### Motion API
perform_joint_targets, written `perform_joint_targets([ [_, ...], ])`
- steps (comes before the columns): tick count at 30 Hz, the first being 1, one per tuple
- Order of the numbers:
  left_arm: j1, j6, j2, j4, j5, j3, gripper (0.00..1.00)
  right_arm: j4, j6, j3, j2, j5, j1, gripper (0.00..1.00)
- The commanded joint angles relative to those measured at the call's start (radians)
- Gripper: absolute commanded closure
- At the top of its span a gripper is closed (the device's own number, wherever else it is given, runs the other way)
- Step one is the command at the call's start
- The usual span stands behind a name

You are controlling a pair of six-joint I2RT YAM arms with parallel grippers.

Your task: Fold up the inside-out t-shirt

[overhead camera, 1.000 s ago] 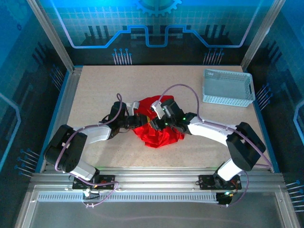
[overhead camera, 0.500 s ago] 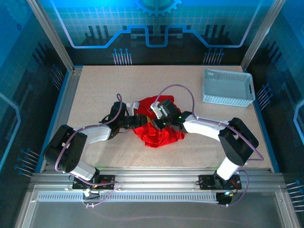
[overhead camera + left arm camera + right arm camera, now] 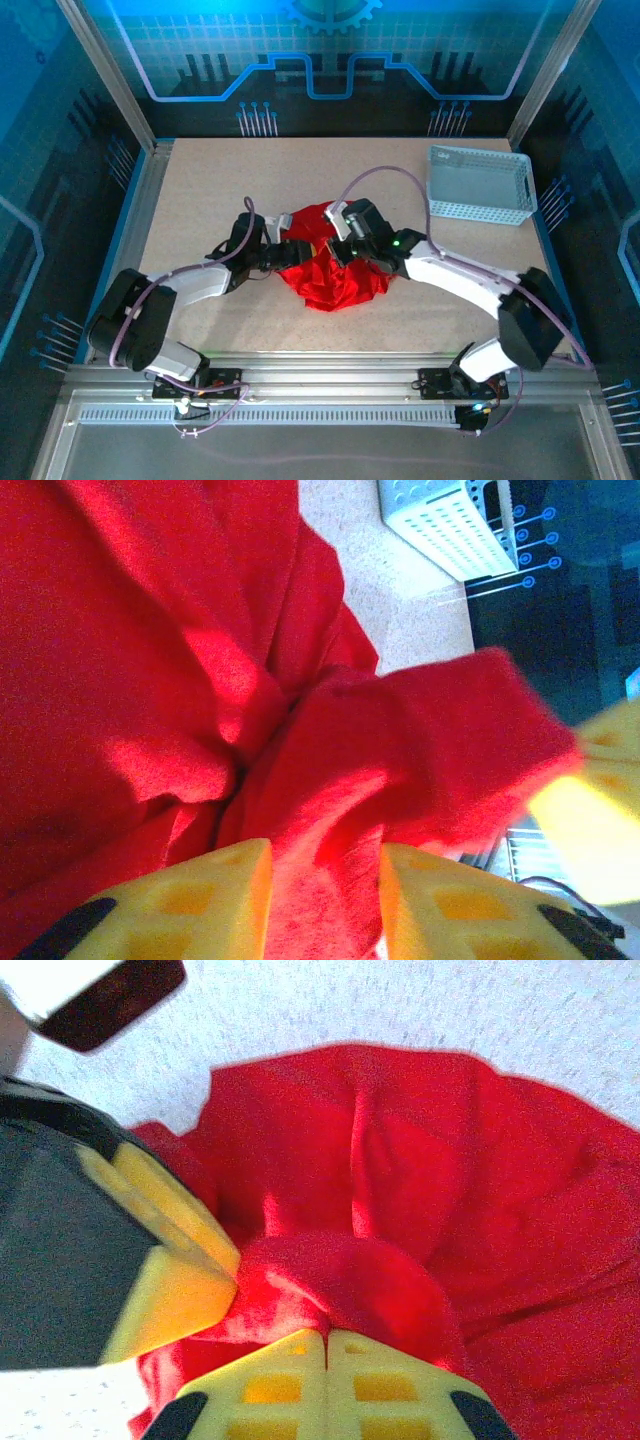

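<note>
The speckled beige table [image 3: 200, 185] carries two things. A red t-shirt [image 3: 335, 285] lies crumpled at its middle. A white basket [image 3: 480, 185] sits far right.

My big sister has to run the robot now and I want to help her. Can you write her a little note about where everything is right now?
Grip: the left tool is opening around a bunch of the red t-shirt. The right tool has its pads together, pinching a fold of the same shirt.
Things: the shirt lies crumpled in a heap in the middle of the table, between both tools. The white basket stands apart at the far right corner.
Done: only the right tool has hold of cloth.
Left: spread the shirt flat, then fold it. No fold is made yet.
</note>
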Motion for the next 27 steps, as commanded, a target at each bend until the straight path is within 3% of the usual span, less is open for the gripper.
perform_joint_targets([
  [1, 0.006, 0.057, -0.047, -0.092, -0.053, 0.047, 0.61, -0.109, 0.068, -0.004, -0.08, -0.041, -0.021, 1.0],
  [9, 0.005, 0.129, -0.086, -0.264, -0.186, 0.099, 0.45, -0.258, 0.191, -0.076, -0.304, -0.093, -0.09, 1.0],
  [16, 0.006, 0.163, -0.152, -0.482, -0.443, 0.133, 0.39, -0.439, 0.264, -0.182, -0.488, -0.019, -0.26, 1.0],
  [22, 0.007, 0.149, -0.173, -0.664, -0.658, 0.177, 0.28, -0.559, 0.431, -0.309, -0.509, 0.075, -0.425, 1.0],
  [27, 0.008, 0.14, -0.089, -0.703, -0.691, 0.21, 0.21, -0.501, 0.492, -0.367, -0.504, 0.038, -0.513, 0.99],
])
